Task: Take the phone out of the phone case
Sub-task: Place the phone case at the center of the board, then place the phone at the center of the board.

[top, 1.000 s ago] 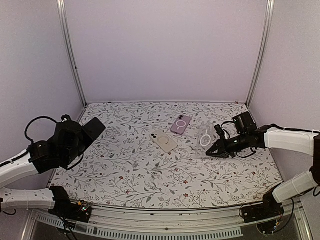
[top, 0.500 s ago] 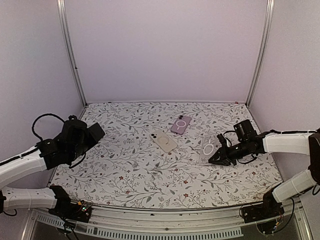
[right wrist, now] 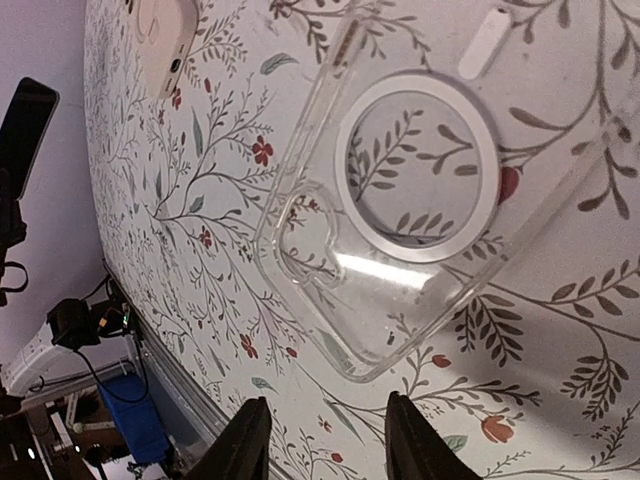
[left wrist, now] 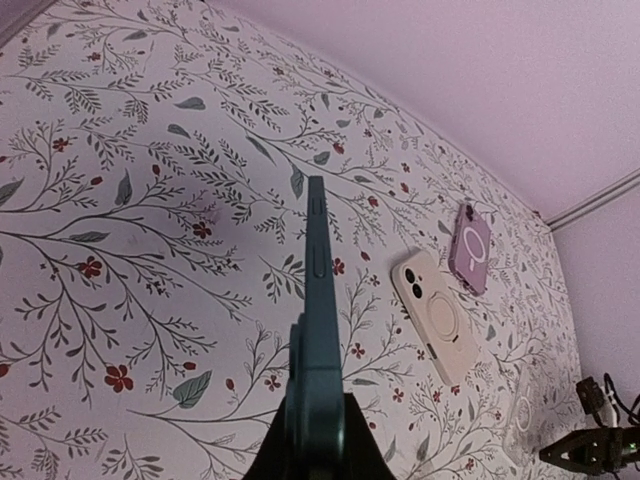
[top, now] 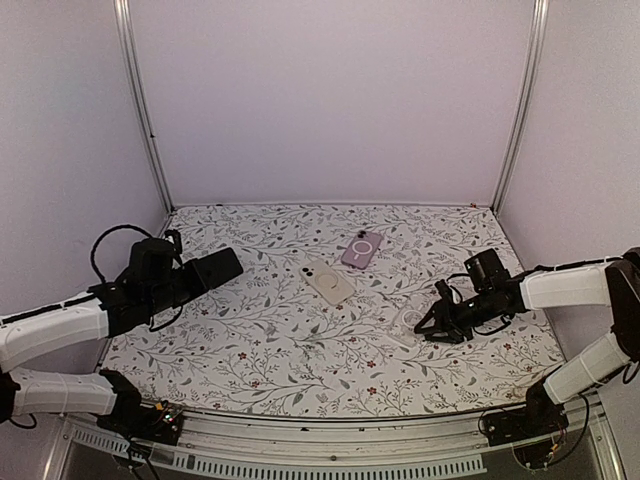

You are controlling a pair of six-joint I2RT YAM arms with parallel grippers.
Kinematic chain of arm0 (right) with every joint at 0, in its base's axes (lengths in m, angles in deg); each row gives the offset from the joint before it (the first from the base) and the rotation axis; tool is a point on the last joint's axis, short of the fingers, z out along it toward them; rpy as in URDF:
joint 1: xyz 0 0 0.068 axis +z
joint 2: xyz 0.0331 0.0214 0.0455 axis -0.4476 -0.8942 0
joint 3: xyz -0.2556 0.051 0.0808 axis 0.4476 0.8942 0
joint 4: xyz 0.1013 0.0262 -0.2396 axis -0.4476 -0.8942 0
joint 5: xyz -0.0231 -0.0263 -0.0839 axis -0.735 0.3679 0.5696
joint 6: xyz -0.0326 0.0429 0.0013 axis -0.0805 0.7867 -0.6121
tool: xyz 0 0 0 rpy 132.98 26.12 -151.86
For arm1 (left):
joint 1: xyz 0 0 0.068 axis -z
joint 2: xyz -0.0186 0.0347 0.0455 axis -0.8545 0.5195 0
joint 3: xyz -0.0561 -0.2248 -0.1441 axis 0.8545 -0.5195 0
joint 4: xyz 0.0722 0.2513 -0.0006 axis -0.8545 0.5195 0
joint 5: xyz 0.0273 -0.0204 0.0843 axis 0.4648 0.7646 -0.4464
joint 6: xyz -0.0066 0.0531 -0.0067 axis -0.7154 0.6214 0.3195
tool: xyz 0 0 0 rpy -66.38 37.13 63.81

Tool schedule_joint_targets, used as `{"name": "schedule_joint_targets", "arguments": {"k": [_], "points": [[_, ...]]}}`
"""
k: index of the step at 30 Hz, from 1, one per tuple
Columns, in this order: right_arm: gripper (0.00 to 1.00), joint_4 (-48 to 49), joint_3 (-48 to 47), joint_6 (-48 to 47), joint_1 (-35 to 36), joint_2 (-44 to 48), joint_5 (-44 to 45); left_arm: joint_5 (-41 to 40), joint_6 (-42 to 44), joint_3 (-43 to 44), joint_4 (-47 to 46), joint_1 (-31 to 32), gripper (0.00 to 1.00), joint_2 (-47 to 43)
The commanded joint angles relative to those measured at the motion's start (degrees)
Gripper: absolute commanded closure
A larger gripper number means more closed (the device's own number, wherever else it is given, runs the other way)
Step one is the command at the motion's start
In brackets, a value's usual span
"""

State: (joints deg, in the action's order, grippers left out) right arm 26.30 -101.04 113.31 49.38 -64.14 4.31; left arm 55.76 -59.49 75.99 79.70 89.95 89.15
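My left gripper (top: 196, 279) is shut on a dark teal phone (top: 214, 270), holding it above the table's left side; in the left wrist view the phone (left wrist: 318, 330) stands edge-on between my fingers. An empty clear phone case (top: 411, 321) with a white ring lies flat on the table at the right. My right gripper (top: 437, 328) is open and empty just beside the case's near end; in the right wrist view the case (right wrist: 400, 200) lies past my fingertips (right wrist: 322, 440), apart from them.
A cream phone (top: 328, 282) and a purple-cased phone (top: 362, 248) lie on the floral table near the middle back. Both also show in the left wrist view, the cream one (left wrist: 434, 315) and the purple one (left wrist: 470, 246). Purple walls enclose the table.
My right gripper lowered the clear case to the table and let it go. My left gripper carried the dark phone rightward and turned it flatter toward the table's middle.
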Motion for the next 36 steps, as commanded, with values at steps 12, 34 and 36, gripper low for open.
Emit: {"name": "schedule_joint_targets", "arguments": {"k": [12, 34, 36], "points": [[0.20, -6.7, -3.6, -0.2, -0.3, 8.6, 12.5, 7.5, 23.2, 9.3, -3.6, 1.4, 1.00, 7.2], [0.03, -10.3, -9.7, -3.3, -0.3, 16.7, 23.5, -10.2, 80.4, 9.1, -16.4, 36.2, 1.00, 16.8], [0.01, -11.1, -10.4, -3.2, -0.2, 18.5, 25.4, -11.7, 83.7, 9.7, -19.3, 38.4, 1.00, 20.7]]}}
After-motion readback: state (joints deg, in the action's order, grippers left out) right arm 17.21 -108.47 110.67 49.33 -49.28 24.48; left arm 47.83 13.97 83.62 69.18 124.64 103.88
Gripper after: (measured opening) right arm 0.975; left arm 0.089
